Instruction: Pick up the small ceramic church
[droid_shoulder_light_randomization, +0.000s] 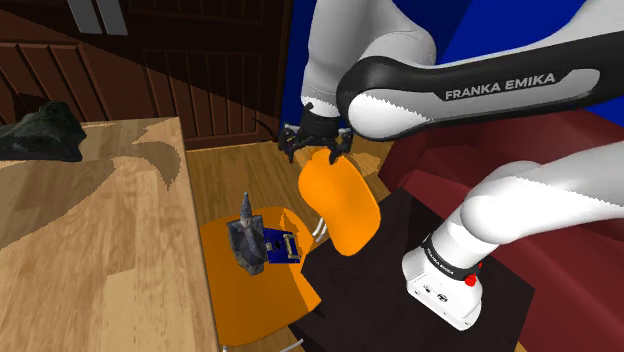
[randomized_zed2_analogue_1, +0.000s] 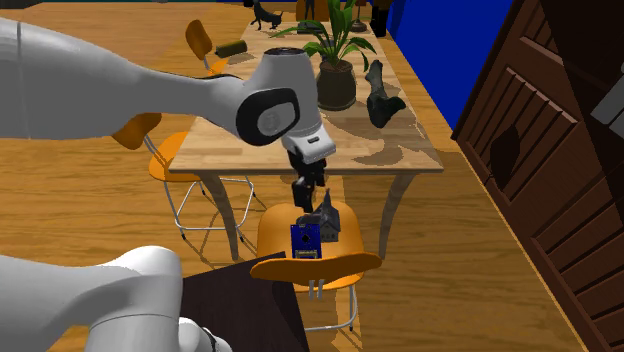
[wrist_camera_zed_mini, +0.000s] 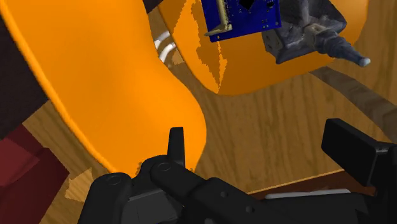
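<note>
One grey church (droid_shoulder_light_randomization: 246, 240), one blue board (droid_shoulder_light_randomization: 281, 245) on the orange seat (droid_shoulder_light_randomization: 250, 305), shoulder view's lower centre — gripper (droid_shoulder_light_randomization: 318, 152) spread apart, empty. Top of second exterior view — one potted plant (randomized_zed2_analogue_1: 337, 80)

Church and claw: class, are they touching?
Apart. The wrist view shows the church sitting on the orange chair seat, well beyond the open claw.

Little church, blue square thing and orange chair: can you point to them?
Little church (droid_shoulder_light_randomization: 246, 245), shoulder view, its grey body.
Blue square thing (droid_shoulder_light_randomization: 281, 244), shoulder view, its flat face.
Orange chair (droid_shoulder_light_randomization: 341, 205), shoulder view, its backrest.
</note>
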